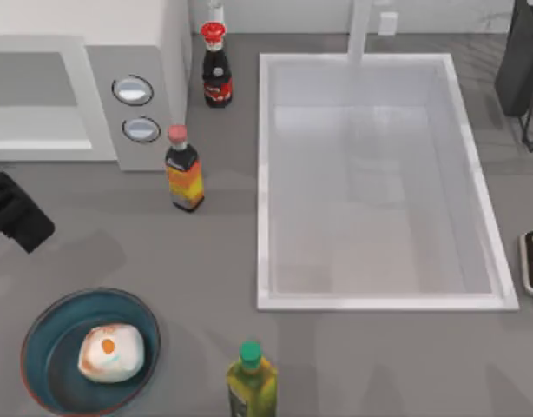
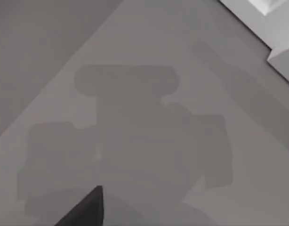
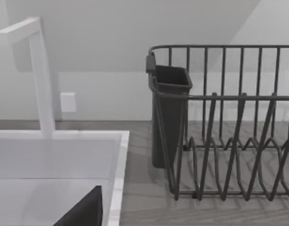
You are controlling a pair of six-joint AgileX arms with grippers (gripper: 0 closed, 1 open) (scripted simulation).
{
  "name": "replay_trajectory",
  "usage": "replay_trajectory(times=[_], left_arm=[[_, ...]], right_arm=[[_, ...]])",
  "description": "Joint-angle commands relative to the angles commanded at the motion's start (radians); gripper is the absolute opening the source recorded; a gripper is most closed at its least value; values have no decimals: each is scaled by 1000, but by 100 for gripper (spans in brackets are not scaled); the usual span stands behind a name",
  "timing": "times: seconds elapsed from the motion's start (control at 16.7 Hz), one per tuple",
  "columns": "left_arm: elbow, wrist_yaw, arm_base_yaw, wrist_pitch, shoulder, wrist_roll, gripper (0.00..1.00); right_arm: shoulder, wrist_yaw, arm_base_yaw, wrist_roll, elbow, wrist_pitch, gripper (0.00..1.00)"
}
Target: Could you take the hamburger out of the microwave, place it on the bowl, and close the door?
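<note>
The hamburger (image 1: 111,353) sits in the bowl (image 1: 42,340) at the table's near left corner, just in front of the left gripper (image 1: 17,217), which hangs over bare tabletop; whether its fingers are parted I cannot tell. Beyond that gripper stands the microwave (image 1: 145,52), its door (image 1: 41,100) still open. An orange-labelled bottle (image 1: 184,170) stands further to its right.
</note>
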Motion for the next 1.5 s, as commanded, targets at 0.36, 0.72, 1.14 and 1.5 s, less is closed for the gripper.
replay_trajectory(times=[0.36, 0.72, 1.14, 1.5], left_arm=[[-365, 171, 178, 391, -537, 618, 100], [-560, 259, 263, 580, -784, 875, 100], [-566, 261, 265, 585, -790, 881, 85], [-566, 261, 265, 585, -790, 881, 40]], right_arm=[[0, 0, 0, 0, 0, 0, 100], [0, 0, 0, 0, 0, 0, 100], [0, 0, 0, 0, 0, 0, 100], [0, 0, 0, 0, 0, 0, 100]])
